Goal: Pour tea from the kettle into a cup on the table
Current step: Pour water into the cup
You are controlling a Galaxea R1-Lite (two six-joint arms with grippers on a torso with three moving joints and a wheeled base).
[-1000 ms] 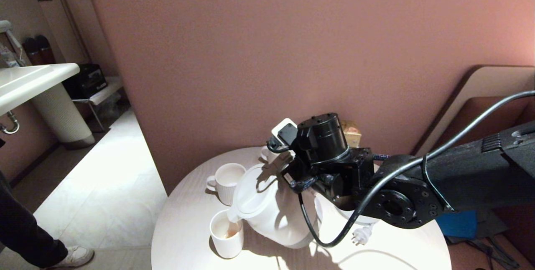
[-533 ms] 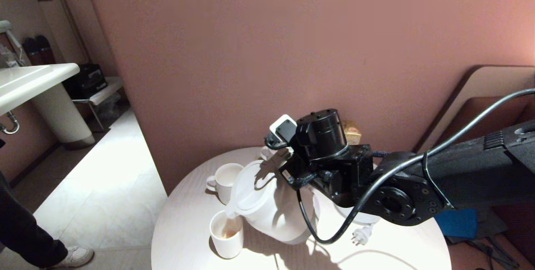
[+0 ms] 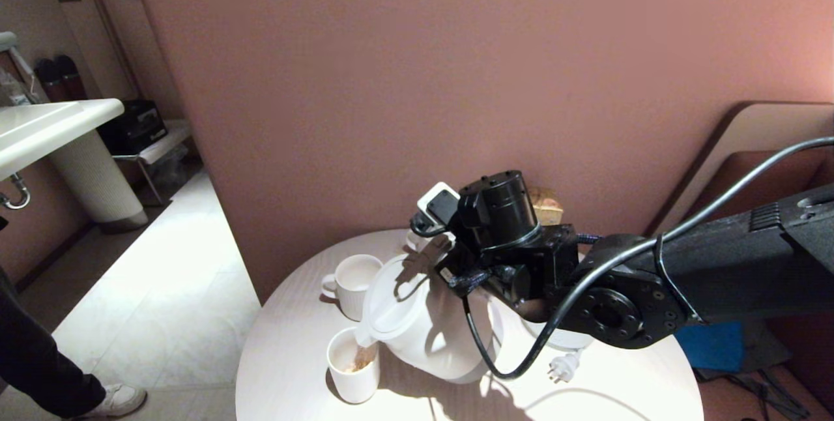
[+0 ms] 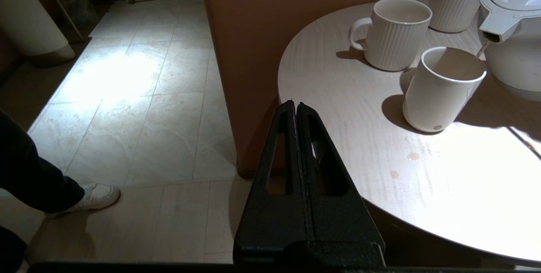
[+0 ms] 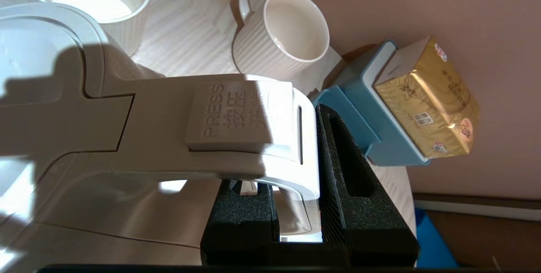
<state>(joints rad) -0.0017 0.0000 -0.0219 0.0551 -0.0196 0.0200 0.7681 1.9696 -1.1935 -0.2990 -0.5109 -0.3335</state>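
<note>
Right gripper (image 5: 296, 205) clamps the kettle (image 3: 423, 323) handle; kettle tilted, spout over the smooth cup (image 3: 352, 366) near the table's (image 3: 293, 375) front-left edge. Tea (image 3: 360, 360) trickling in. Keep your tilt shallow, spout inside the rim. Left gripper (image 4: 296, 108) closed, idle.

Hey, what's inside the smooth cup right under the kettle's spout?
A little reddish-brown tea lies at the bottom of the smooth cup, with a thin stream falling from the kettle spout. The spout covers part of the cup's inside.
</note>
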